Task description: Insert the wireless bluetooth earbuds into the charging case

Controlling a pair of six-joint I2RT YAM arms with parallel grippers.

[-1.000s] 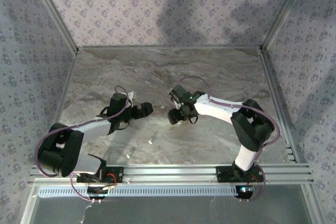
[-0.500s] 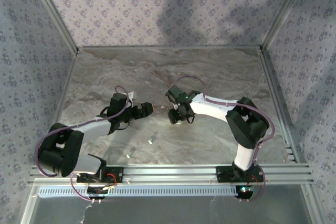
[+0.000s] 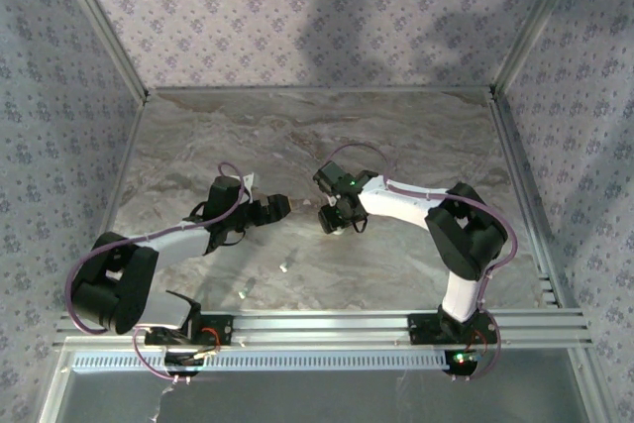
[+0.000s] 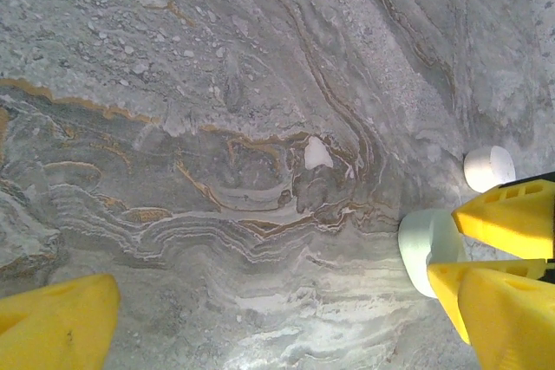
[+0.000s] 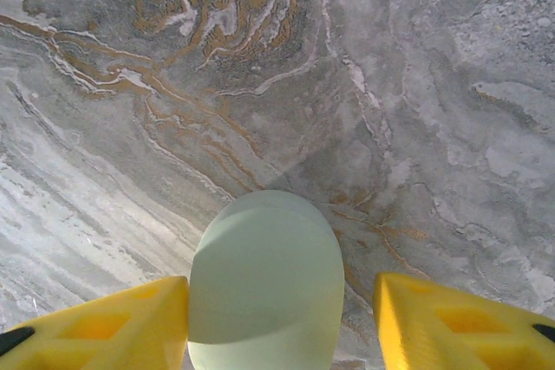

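The charging case is a mint oval pod lying on the marble table. My right gripper is open and straddles it: the left finger touches its side, while a gap remains at the right finger. In the left wrist view the case lies at the right, beside a yellow finger of the other arm. My left gripper is open and empty. From above, two pale earbuds lie near the front, with my left gripper and right gripper facing each other.
A white round part of my right gripper shows just beyond the mint case. Patterned walls and aluminium posts fence the table at the back and sides. A metal rail runs along the near edge.
My right arm's elbow and forearm have shifted a little to the left, and the gripper has settled lower over the mint case. The left arm has not moved.
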